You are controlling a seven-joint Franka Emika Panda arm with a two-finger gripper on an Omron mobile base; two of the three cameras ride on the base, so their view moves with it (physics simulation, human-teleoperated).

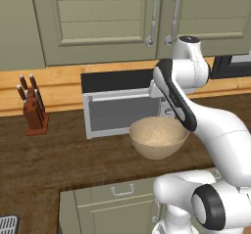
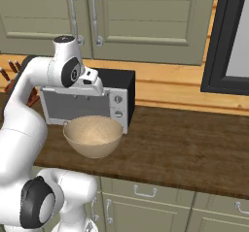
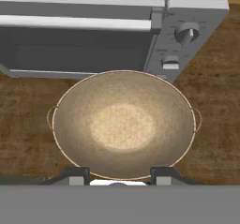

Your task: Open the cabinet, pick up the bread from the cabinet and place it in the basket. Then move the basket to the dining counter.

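Hand view showed the gripper (image 3: pixel 118 175) looking down and forward at a slant, its two dark fingertips (image 3: pixel 75 175) partly spread and holding nothing, level with the near rim of the basket (image 3: pixel 123 123). The round tan basket lay directly below the hand and looked empty; no bread could be made out inside. Just beyond it stood the toaster oven on the wood counter (image 3: pixel 211 101). The left base view added what the hand camera missed: above the toaster oven, the cabinet (image 1: pixel 208 12) door stood closed, its curved silver handle (image 1: pixel 174 15) up and behind the hand. A knife block (image 1: pixel 33 110) sat far left.
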